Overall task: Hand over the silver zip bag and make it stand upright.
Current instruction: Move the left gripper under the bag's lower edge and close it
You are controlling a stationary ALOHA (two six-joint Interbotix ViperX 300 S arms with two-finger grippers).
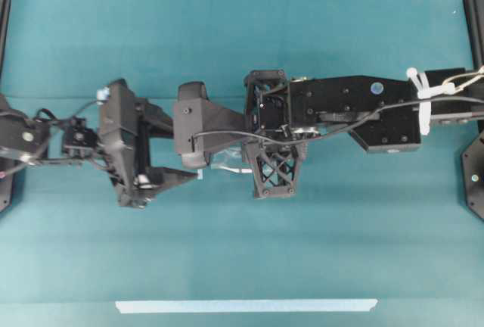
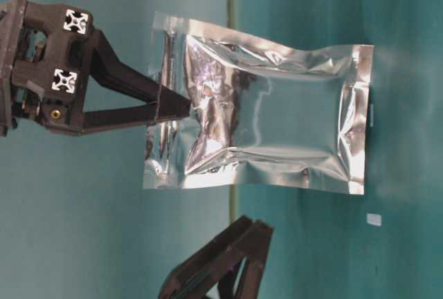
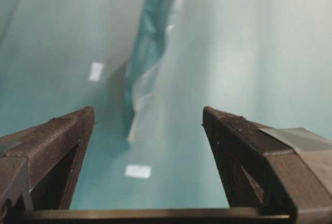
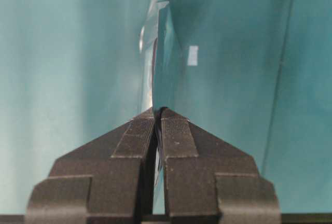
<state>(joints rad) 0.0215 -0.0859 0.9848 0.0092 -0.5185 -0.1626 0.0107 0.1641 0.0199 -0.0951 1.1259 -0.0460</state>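
Silver zip bag (image 2: 277,115) held off the teal table (image 1: 242,259), pinched at one flat sealed edge by right gripper (image 2: 173,105), jaws pressed tight together on the foil. Rectangular pouch, shiny and mirror-like, heavily crinkled near the pinch, smoother and puffed through the middle, teal reflections across the face; flat seamed borders all round, one end with a double-ridged strip. From the right wrist view, bag (image 4: 155,53) seen edge-on, a thin sliver rising from between ribbed black finger pads (image 4: 176,130). Left gripper (image 3: 148,125) spread wide, nothing between its matte black, finely textured fingers (image 3: 233,136), a strip of grey tape on one; bag (image 3: 148,63) ahead of it and apart, edge-on, blurred. Overhead: both black arms meeting near table centre, bag mostly hidden beneath them. Long pale tape strip (image 1: 246,306) along the near table edge. Small white tags (image 3: 138,171) on the cloth
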